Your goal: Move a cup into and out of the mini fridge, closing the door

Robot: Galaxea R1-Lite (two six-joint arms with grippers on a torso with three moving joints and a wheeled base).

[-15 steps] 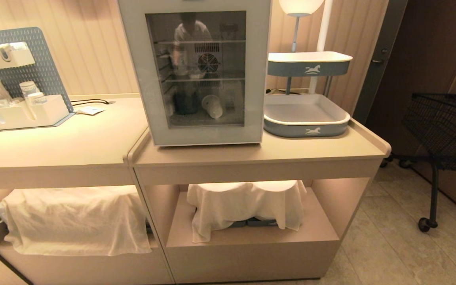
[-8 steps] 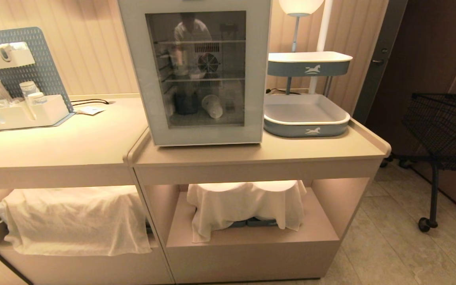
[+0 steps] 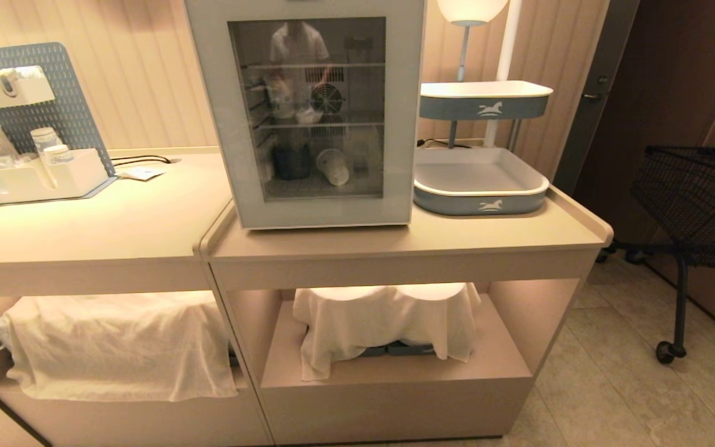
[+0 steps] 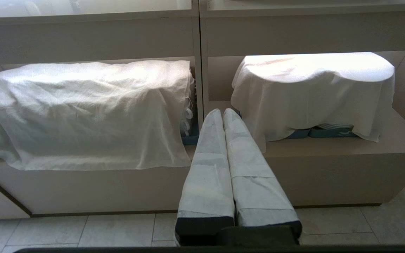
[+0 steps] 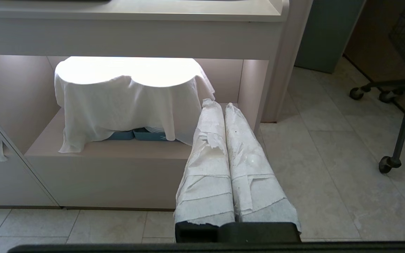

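Observation:
The white mini fridge [image 3: 326, 213] stands on the right counter, and its glass door [image 3: 357, 87] is closed. Through the pane I see the cup [image 3: 333, 166], which appears to lie on its side on the lowest wire shelf. Neither arm shows in the head view. My left gripper [image 4: 222, 111] is shut and empty, low in front of the counter's lower shelves. Its wrapped fingers [image 4: 207, 158] press together. My right gripper [image 5: 220, 104] is also shut and empty, low beside the right lower shelf.
A two-tier blue-and-white tray stand [image 3: 481, 180] sits right of the fridge, with a white organiser and pegboard [image 3: 35, 174] at the far left. White cloths [image 3: 118, 344] [image 3: 382, 323] cover items on the lower shelves. A black wire cart [image 3: 699, 198] stands on the tiled floor at right.
A person's reflection in the door glass has shifted slightly. The fridge, the cup and both arms have not moved.

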